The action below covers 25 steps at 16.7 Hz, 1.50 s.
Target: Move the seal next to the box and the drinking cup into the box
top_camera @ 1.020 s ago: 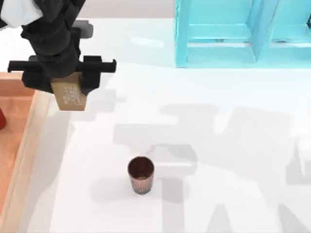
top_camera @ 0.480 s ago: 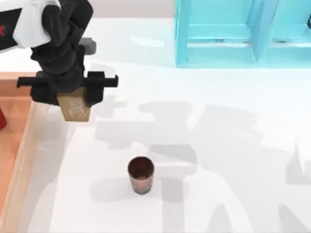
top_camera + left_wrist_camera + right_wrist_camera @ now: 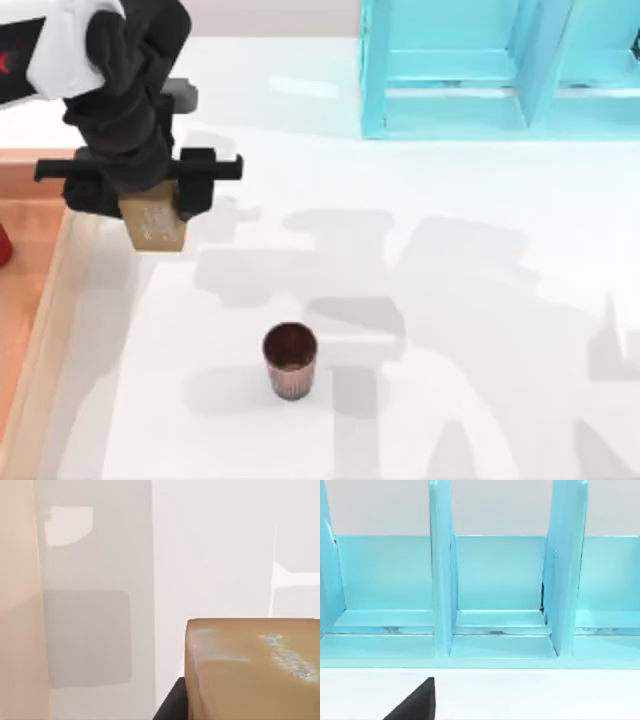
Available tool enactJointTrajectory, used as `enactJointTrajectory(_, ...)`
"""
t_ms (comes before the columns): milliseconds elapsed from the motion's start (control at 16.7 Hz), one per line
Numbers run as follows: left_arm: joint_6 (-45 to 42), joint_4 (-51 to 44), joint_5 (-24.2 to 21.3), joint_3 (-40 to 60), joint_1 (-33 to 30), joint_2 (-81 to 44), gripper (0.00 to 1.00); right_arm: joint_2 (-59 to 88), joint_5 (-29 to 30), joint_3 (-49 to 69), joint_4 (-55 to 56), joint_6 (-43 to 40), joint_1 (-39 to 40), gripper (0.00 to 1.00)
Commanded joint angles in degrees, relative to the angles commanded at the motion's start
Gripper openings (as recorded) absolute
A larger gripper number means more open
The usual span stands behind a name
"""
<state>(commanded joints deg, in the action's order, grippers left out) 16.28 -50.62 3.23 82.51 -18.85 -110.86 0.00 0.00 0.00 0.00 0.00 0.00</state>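
Your left gripper, clamped on the seal, had stopped descending just beside the box wall; release looked due, the drinking cup untouched.

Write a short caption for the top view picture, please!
Left gripper holds the seal above the table beside the box; the cup stands alone mid-table.

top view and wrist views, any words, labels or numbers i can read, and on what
None can be read.
Small tan-brown rectangular block, held in the left gripper beside the light-orange wooden tray: whitish markings on one face, too blurred to read.
Left arm's white cover: a red mark at the picture's edge, cut off, unreadable.
Dark ribbed round cup and turquoise shelf unit: no text.
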Motion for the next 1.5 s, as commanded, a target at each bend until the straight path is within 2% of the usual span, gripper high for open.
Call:
enactJointTrajectory(360, 0.0, 0.0, 0.0, 0.0, 0.0, 0.0, 0.98, 0.0, 0.0, 0.0, 0.0, 0.0, 0.0, 1.0)
enactJointTrajectory(420, 0.0, 0.0, 0.0, 0.0, 0.0, 0.0, 1.0, 0.0, 0.0, 0.0, 0.0, 0.0, 0.0, 1.0)
enactJointTrajectory(1020, -0.16, -0.9, -0.04, 0.9, -0.35, 0.02, 1.0, 0.0, 0.0, 0.0, 0.0, 0.0, 0.0, 1.0)
enactJointTrajectory(1500, 0.1, -18.37, 0.12, 17.11, -0.45, 0.76, 1.0, 0.0, 0.0, 0.0, 0.0, 0.0, 0.0, 1.0)
